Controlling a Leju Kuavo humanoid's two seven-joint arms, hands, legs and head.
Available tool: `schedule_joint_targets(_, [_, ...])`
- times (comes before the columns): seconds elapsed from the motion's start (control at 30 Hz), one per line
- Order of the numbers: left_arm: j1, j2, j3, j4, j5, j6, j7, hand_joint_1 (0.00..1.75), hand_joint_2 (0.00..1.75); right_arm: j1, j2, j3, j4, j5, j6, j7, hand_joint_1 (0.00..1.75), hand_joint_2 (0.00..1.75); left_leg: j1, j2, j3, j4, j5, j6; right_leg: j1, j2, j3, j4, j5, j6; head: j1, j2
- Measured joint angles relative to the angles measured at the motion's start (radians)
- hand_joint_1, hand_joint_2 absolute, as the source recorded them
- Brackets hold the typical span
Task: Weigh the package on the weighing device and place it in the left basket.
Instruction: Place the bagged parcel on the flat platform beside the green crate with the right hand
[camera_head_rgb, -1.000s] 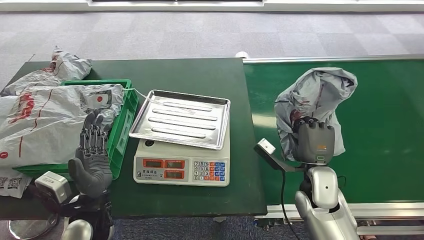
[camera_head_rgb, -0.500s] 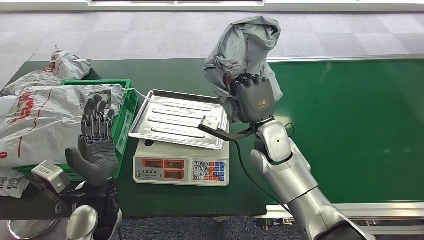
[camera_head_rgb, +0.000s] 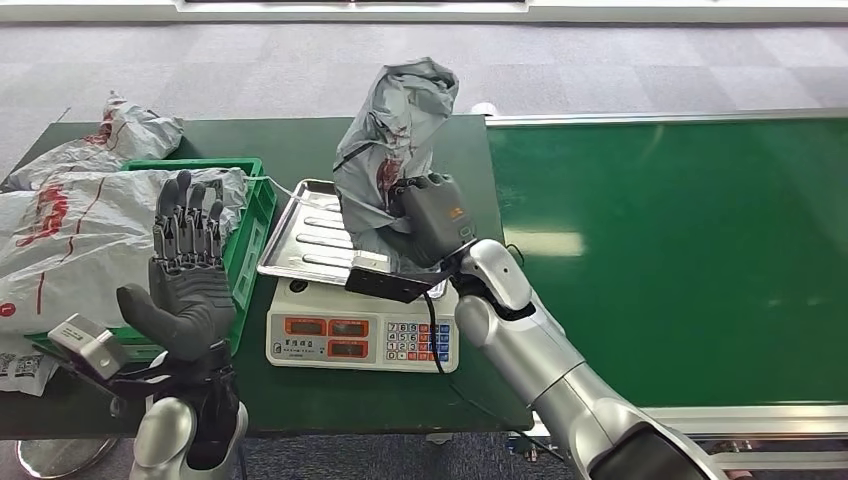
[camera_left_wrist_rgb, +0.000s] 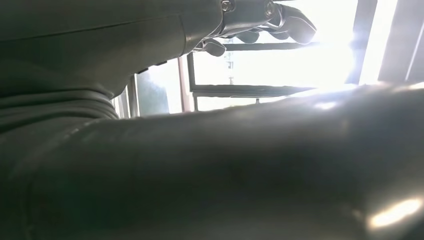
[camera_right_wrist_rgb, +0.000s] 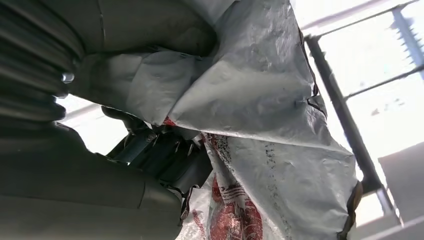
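1. Leftward from the conveyor, the right hand (camera_head_rgb: 432, 218) has carried the package (camera_head_rgb: 392, 140) over the scale tray (camera_head_rgb: 310, 245) — its fingers clamp the grey bag, bunched and upright.
2. Left hand (camera_head_rgb: 185, 285) hovers by the green basket (camera_head_rgb: 245, 262), fingers spread, holding nothing.
3. Risk: released off-centre, the floppy bag may slump over the tray's edge onto the counter (camera_head_rgb: 300, 140).

Dark green worktop (camera_head_rgb: 400, 150) at left; bright green conveyor belt (camera_head_rgb: 690, 250) adjoining at right. Grey carpet-tile floor (camera_head_rgb: 300, 70) beyond. White barcode label (camera_head_rgb: 18, 368) at near-left worktop edge.
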Motion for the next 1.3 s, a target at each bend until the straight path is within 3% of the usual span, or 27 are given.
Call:
schedule_joint_targets(0.3, [-0.008,0.013,-0.002,0.002,0.022,0.008,-0.017,0.0,0.0,-0.039,0.029,0.015,0.096,-0.134,0.107,-0.098,1.75,1.75,0.0,0.0,0.0,0.0,0.0,0.0,0.0,0.0,0.0,0.0,0.0,0.0,0.0,0.0])
schedule_joint_targets(0.43, [-0.019,0.019,-0.006,0.008,0.029,0.008,-0.021,0.0,0.0,-0.067,0.046,0.039,0.151,-0.138,0.14,-0.098,0.02,1.75,0.0,0.0,0.0,0.0,0.0,0.0,0.0,0.0,0.0,0.0,0.0,0.0,0.0,0.0])
schedule_joint_targets(0.57, [-0.024,0.022,-0.008,0.014,0.029,0.01,-0.021,0.0,0.0,-0.093,0.062,0.075,0.218,-0.089,0.123,-0.017,0.0,1.75,0.0,0.0,0.0,0.0,0.0,0.0,0.0,0.0,0.0,0.0,0.0,0.0,0.0,0.0])
schedule_joint_targets(0.7, [-0.03,0.023,-0.008,0.018,0.03,0.01,-0.02,0.0,0.0,-0.113,0.071,0.099,0.265,-0.065,0.091,0.026,0.0,0.0,0.0,0.0,0.0,0.0,0.0,0.0,0.0,0.0,0.0,0.0,0.0,0.0,0.0,0.0])
schedule_joint_targets(1.0, [-0.033,0.023,-0.008,0.02,0.028,0.016,-0.017,0.0,0.0,-0.136,0.071,0.109,0.304,-0.042,-0.031,0.068,0.0,0.0,0.0,0.0,0.0,0.0,0.0,0.0,0.0,0.0,-0.001,0.0,0.0,0.0,0.0,0.0])
schedule_joint_targets(1.3, [-0.032,0.023,-0.008,0.019,0.013,0.03,-0.019,0.0,0.0,-0.138,0.06,0.103,0.283,-0.042,-0.141,0.053,0.0,0.0,0.0,0.0,0.0,0.0,0.0,0.0,0.0,0.001,-0.001,0.0,0.0,0.0,0.0,0.0])
